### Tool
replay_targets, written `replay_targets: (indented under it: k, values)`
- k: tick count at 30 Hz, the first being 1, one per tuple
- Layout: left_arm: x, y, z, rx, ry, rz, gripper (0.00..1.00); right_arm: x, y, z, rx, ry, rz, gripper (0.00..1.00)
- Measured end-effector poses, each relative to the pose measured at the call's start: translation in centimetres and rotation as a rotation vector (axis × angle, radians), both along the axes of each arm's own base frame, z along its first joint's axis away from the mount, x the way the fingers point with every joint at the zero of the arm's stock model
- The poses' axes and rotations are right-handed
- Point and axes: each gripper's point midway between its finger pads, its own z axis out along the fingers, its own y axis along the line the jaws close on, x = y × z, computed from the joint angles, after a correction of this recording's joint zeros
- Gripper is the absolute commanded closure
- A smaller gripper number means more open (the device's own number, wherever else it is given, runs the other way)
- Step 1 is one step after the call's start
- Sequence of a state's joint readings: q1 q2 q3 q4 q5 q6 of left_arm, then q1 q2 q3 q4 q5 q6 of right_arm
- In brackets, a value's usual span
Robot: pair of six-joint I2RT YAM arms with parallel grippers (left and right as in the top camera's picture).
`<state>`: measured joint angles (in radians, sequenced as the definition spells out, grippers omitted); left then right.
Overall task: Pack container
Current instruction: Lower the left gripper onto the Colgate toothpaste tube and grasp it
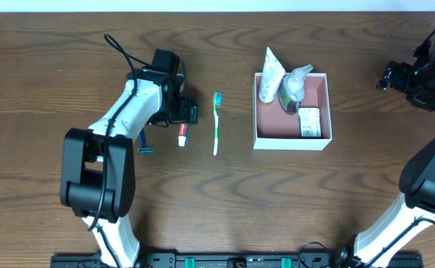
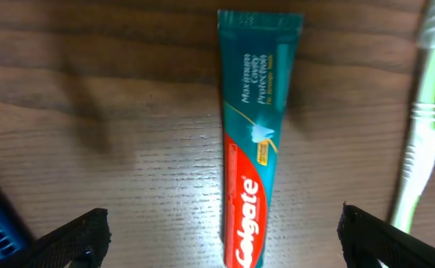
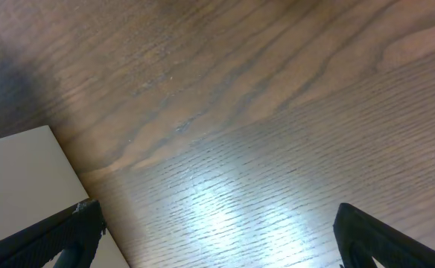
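A blue razor (image 1: 144, 146) lies at the left of the desk (image 1: 46, 59), beside the left arm. The left end effector (image 2: 229, 234) hovers over a tube of toothpaste (image 2: 249, 149). Its fingers are spread wide on either side of the tube and grasp nothing. Just right of the toothpaste lies a green toothbrush (image 1: 217, 123), lengthwise from far to near. The container (image 1: 292, 144) sits right of centre, well apart from the left end effector, with the toothbrush between them. It holds a white tube (image 1: 271, 74), a clear bottle (image 1: 296, 85) and a soap packet (image 1: 309, 121). The right end effector (image 3: 221, 231) is right of the container, apart from it and over bare wood. It too is released and empty, and a white wall of the container shows at the left edge of its wrist view.
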<state>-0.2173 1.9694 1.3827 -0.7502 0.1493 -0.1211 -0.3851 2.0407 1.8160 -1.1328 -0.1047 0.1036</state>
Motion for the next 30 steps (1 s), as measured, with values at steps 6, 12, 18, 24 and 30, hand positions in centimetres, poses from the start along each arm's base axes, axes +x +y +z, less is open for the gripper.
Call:
replay_targets:
  k: [6, 12, 18, 24, 30]
  values:
    - [-0.3, 0.1, -1.2, 0.006, 0.031, 0.007, 0.02, 0.0, 0.0, 0.0, 0.0, 0.0, 0.0, 0.01]
    - [-0.3, 0.1, -1.3, 0.007, 0.037, 0.01, 0.02, 0.0, 0.0, 0.0, 0.0, 0.0, 0.0, 0.01]
    - [-0.3, 0.2, -1.4, 0.023, 0.036, 0.029, 0.02, 0.0, 0.0, 0.0, 0.0, 0.0, 0.0, 0.01]
    - [-0.5, -0.5, -1.4, 0.077, 0.022, 0.028, 0.02, 0.0, 0.0, 0.0, 0.0, 0.0, 0.0, 0.01]
    - [-0.6, -0.8, -1.4, 0.104, 0.015, 0.034, 0.02, 0.0, 0.0, 0.0, 0.0, 0.0, 0.0, 0.01]
